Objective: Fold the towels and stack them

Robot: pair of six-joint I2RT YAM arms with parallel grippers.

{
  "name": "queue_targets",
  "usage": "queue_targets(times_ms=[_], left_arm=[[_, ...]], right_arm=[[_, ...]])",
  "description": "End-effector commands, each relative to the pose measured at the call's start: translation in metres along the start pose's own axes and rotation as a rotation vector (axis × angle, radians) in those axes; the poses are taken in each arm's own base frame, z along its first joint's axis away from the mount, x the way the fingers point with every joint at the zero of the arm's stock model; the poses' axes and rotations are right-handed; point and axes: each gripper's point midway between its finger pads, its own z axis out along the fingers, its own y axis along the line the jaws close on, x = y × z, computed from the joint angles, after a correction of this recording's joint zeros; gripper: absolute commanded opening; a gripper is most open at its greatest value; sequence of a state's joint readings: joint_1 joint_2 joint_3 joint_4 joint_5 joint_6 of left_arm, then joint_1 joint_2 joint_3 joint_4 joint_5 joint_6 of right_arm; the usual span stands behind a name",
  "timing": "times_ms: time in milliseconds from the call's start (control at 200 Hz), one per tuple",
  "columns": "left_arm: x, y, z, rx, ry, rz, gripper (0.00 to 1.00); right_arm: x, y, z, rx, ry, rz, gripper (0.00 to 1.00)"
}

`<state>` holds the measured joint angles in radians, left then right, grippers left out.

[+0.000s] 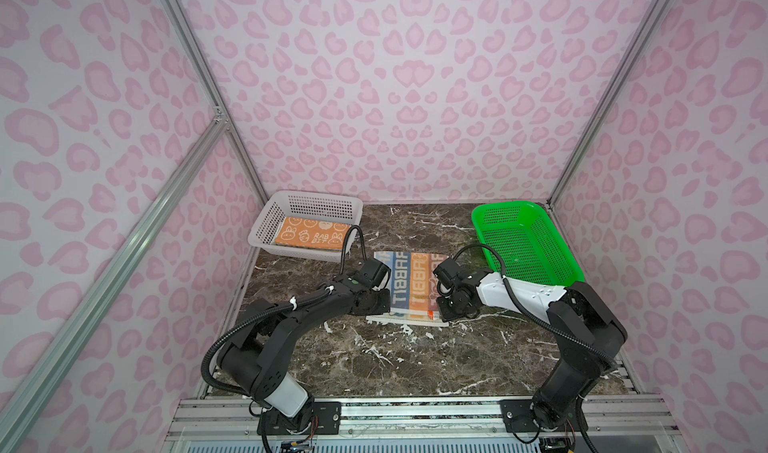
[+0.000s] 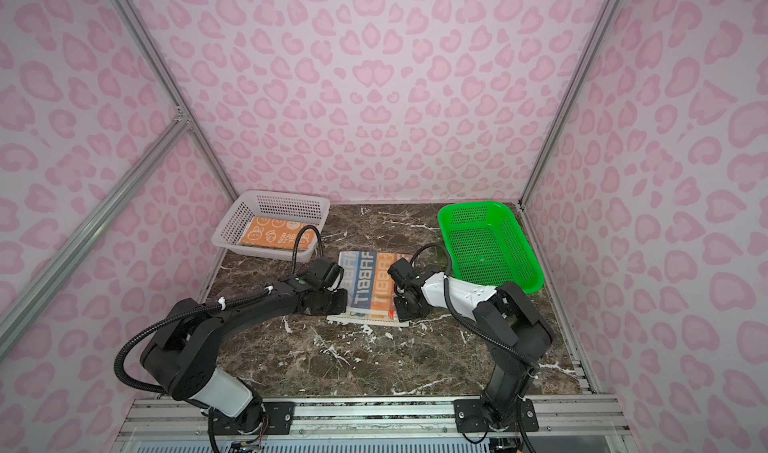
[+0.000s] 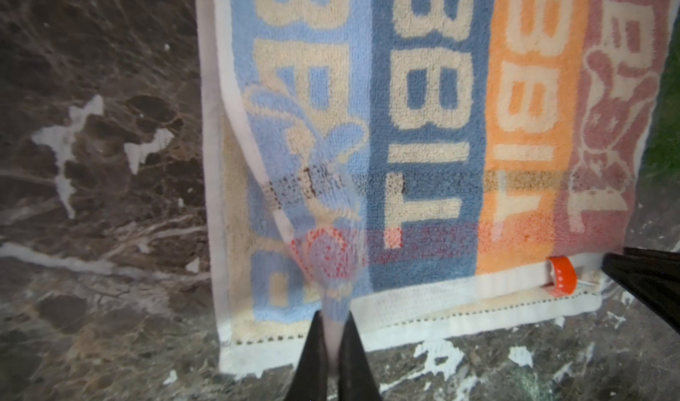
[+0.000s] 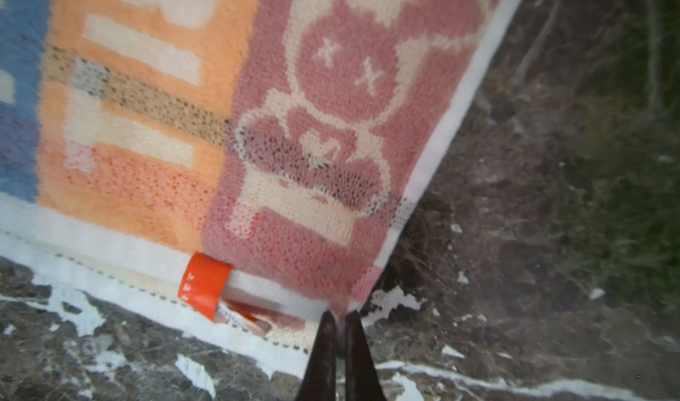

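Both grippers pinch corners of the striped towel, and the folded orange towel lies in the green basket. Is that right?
Not quite: the folded orange towel lies in the white basket, as both top views show. The rest holds: the left gripper and right gripper pinch corners of the striped towel.

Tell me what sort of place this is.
Probably a robot test booth, not a home: pink-spotted panel walls on silver aluminium framing, and two black arms bolted to a rail at a dark marble-look tabletop.

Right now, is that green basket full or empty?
Empty: the green basket shows only bare mesh floor in both top views; no towel lies inside.
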<state>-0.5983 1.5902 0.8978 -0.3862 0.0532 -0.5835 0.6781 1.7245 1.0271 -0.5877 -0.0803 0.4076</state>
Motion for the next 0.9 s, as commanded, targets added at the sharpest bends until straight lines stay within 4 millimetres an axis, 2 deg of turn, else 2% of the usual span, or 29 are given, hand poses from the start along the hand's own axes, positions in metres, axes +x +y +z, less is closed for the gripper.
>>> queue_targets(times_ms=[0,305,515,665,895], left_arm=[[-0.003,-0.002,0.004,0.007,-0.014,-0.016,0.03],[-0.005,-0.003,0.002,0.01,-0.02,-0.015,0.03],[-0.004,-0.003,0.001,0.009,-0.019,-0.015,0.03],[-0.004,-0.003,0.001,0.01,-0.019,-0.015,0.03],[-0.005,-0.004,0.001,0.013,-0.021,-0.014,0.03]], right_arm=[[0.001,0.001,0.004,0.008,0.002,-0.001,0.05],[0.0,-0.005,0.003,0.044,0.0,-0.009,0.13],[0.0,-0.008,0.0,0.061,-0.004,-0.013,0.13],[0.0,-0.01,0.0,0.075,-0.005,-0.017,0.08],[0.0,-0.013,-0.002,0.1,-0.005,-0.031,0.14]])
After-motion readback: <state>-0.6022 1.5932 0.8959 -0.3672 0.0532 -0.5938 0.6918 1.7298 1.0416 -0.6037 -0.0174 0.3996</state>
